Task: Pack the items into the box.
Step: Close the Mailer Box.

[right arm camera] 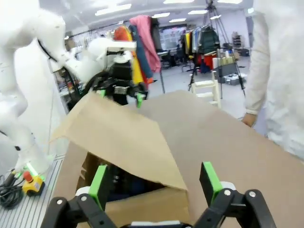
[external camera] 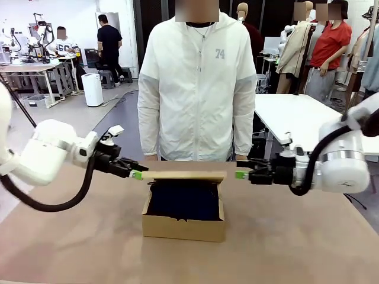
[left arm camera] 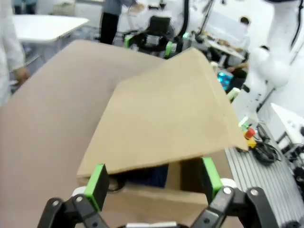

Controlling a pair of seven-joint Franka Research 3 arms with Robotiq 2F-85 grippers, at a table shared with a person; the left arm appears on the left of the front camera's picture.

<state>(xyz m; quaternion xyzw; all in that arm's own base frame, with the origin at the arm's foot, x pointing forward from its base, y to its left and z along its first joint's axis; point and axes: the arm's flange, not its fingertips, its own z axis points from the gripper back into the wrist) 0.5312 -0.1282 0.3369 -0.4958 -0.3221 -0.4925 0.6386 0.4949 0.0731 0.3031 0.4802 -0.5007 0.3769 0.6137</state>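
From the front, the box (external camera: 184, 220) sits mid-table with something dark navy, probably the pouch (external camera: 183, 200), inside; its flap lid (external camera: 185, 175) lies nearly level between the left gripper (external camera: 137, 174) and right gripper (external camera: 240, 174), apparently so both can press it closed. In the left wrist view the fingers (left arm camera: 97, 183) stand apart, straddling the lid's edge. In the right wrist view the fingers (right arm camera: 210, 179) are likewise spread (nothing clamped), box below.
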